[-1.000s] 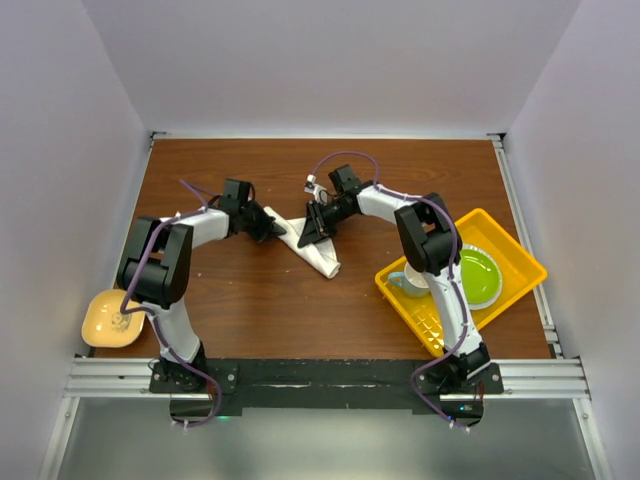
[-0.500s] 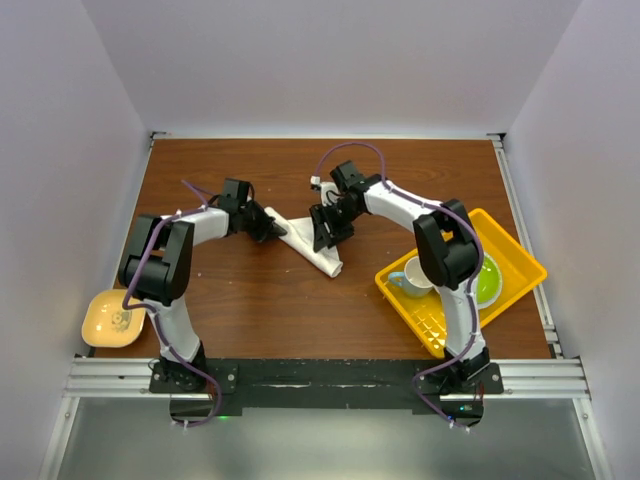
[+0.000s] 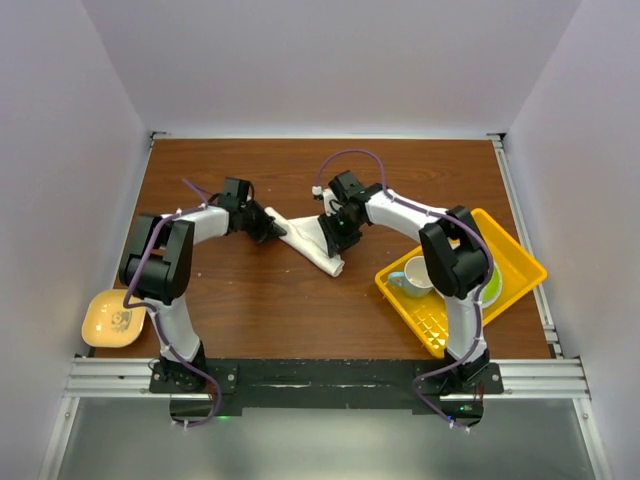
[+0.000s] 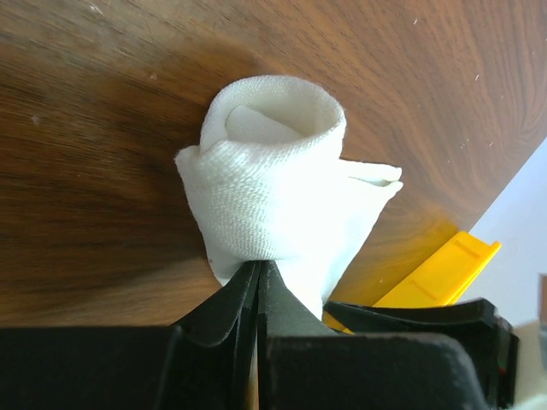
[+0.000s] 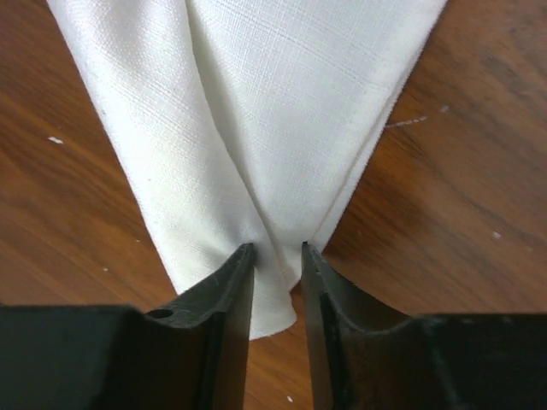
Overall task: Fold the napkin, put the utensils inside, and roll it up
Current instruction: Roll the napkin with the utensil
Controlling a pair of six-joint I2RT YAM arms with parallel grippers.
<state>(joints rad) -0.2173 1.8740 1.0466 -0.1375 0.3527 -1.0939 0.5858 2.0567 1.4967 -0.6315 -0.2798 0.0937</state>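
Bright, even light from overhead keeps the top view sharp, with only short, soft shadows on the desk [image 3: 260,300]. Both wrist views show the napkin [image 5: 273,128] weave, crisp in the left one but blurred in the right; in the left one a dark shadow lies beside it and the wood carries pale glare

You have the napkin [image 3: 305,243] mid-frame on the table [image 3: 260,300], left gripper [image 3: 276,232] at its left end, right gripper [image 3: 332,236] at its right, the tray [image 3: 516,250] at right holding cup [image 3: 415,277] and plate [image 3: 489,286], bowl [image 3: 110,318] lower left.
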